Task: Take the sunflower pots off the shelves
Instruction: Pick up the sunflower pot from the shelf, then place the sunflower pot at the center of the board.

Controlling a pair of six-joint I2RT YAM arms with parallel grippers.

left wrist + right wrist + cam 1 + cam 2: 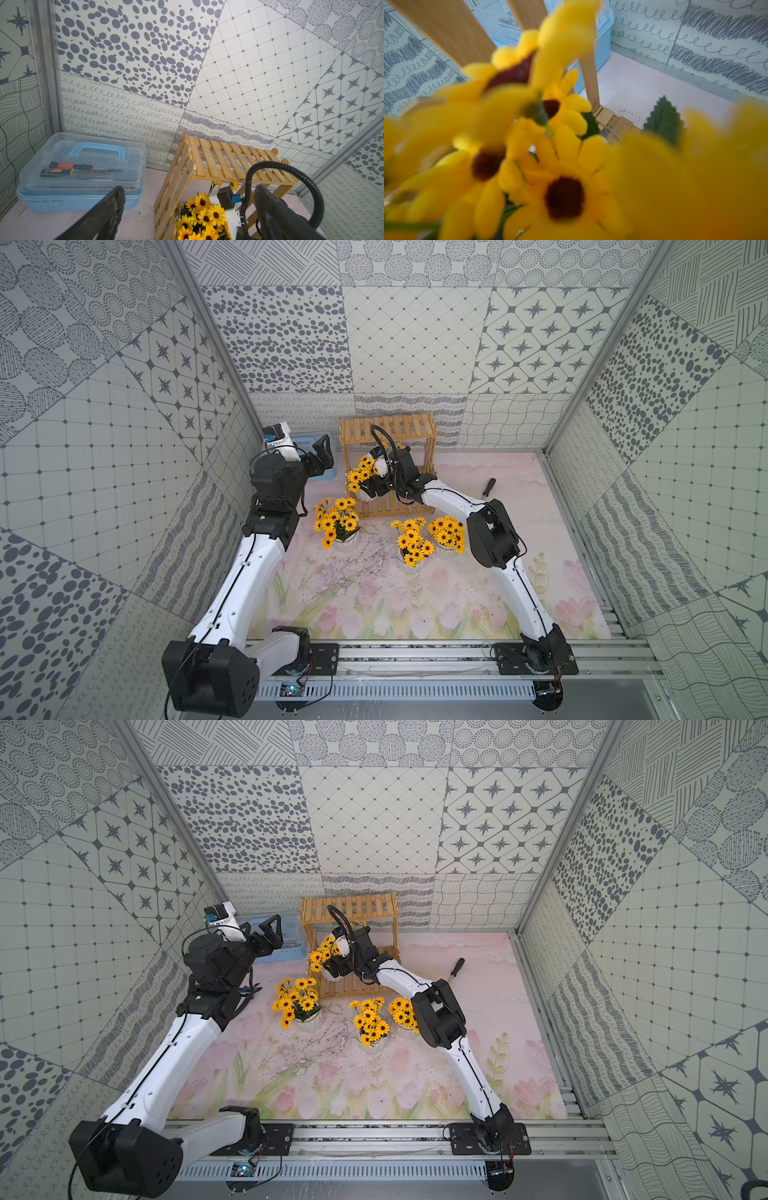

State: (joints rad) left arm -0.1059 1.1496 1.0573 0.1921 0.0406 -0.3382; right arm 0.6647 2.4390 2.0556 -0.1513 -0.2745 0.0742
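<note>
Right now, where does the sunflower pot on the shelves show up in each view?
Both top views: the sunflower pot is near picture centre, on the lower shelf's left end.
Left wrist: its flowers are at the bottom edge, right of centre.
Right wrist: its blurred flowers fill most of the picture.
Shared landmark: the wooden shelves.

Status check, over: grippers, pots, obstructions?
Left gripper open, raised aside. Right gripper at last shelved sunflower pot, grip hidden by flowers. Pot on lower shelf; top shelf overhead.

Patterned wall panels (415,344), pink floral floor (374,605), aluminium posts (210,323)
</note>
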